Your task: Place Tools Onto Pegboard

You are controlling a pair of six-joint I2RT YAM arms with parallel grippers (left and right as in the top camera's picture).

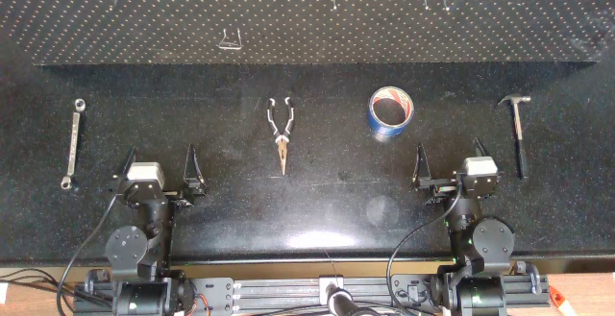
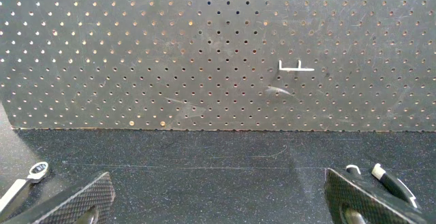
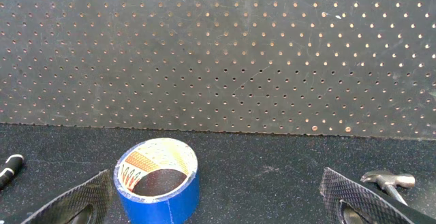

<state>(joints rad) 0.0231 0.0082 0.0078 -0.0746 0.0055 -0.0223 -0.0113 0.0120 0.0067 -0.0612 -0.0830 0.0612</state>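
With the left gripper (image 1: 160, 158) and right gripper (image 1: 449, 158) both spread empty, the right one should pinch one wall of the tape (image 3: 163, 200) just ahead, squarely.

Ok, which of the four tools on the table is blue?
The tape roll, between the pliers and the hammer; it alone is blue and ring-shaped.

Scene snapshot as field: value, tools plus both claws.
wrench: flat on table, far left
pliers: flat, centre, handles toward pegboard
tape roll: blue, right of centre
hammer: flat, far right
hooks: bare, no tool hung
left claw: open, empty, between wrench and pliers
right claw: open, empty, between tape roll and hammer
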